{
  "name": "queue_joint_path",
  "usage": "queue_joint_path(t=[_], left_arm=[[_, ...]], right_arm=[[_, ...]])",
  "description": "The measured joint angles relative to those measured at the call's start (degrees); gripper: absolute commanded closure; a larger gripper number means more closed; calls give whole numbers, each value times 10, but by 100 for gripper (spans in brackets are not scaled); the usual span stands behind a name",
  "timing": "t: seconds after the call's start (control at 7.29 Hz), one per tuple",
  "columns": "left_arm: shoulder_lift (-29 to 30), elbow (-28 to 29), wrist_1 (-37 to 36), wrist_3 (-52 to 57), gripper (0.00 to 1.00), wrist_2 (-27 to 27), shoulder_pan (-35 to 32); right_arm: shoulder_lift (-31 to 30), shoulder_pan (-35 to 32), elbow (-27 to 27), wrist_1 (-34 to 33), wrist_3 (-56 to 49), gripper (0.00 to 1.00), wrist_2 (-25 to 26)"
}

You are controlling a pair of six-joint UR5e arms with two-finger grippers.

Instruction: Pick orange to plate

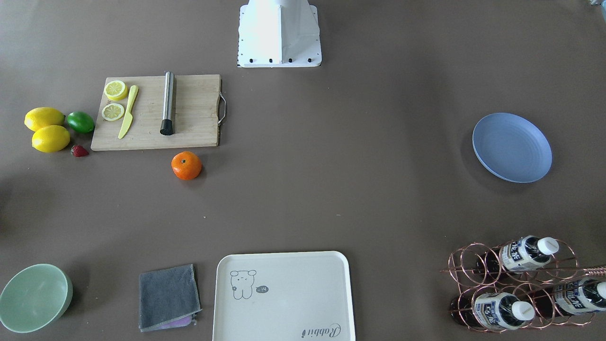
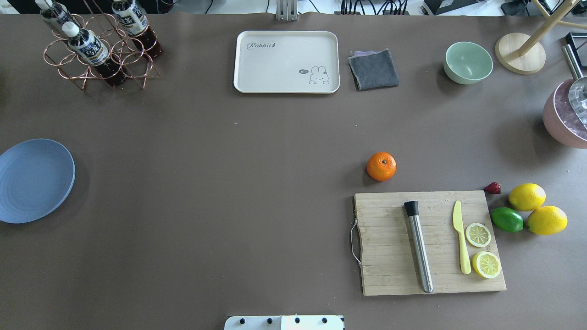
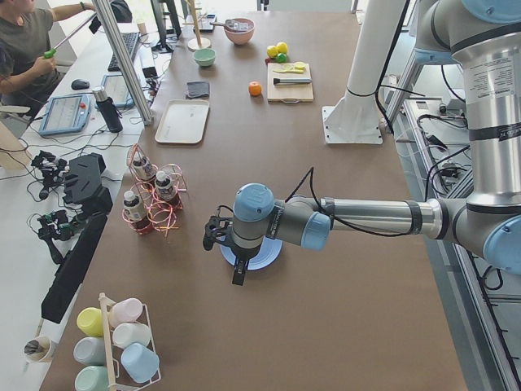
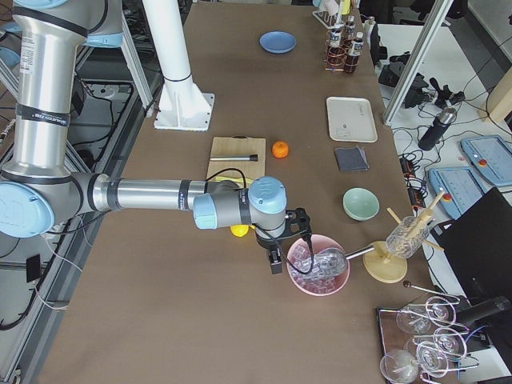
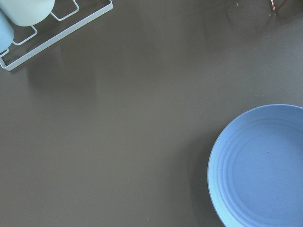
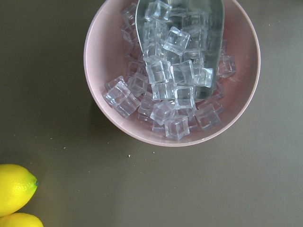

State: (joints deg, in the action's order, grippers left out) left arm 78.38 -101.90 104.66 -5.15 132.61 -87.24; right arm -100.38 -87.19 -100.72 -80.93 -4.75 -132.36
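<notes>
Orange (image 2: 381, 166) nr board (image 2: 387, 243), plate (image 2: 34, 180) well apart; L tool (image 3: 238, 273), R tool (image 4: 276, 262): empty, open/closed can't tell.

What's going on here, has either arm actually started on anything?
Nothing is being handled yet. The orange sits untouched on the table just beyond the cutting board, and the plate lies empty at the other end. The left gripper hangs by the plate, the right gripper by the pink ice bowl; neither holds anything.
</notes>
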Motion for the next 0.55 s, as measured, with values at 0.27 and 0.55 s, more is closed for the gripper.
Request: queue_joint_path(t=[0.27, 0.55], left_arm=[[0, 3, -1, 0, 3, -3, 2], [0, 11, 0, 1, 3, -4, 4]], right_arm=[[0, 0, 1, 0, 0, 0, 0], [0, 0, 2, 0, 0, 0, 0]])
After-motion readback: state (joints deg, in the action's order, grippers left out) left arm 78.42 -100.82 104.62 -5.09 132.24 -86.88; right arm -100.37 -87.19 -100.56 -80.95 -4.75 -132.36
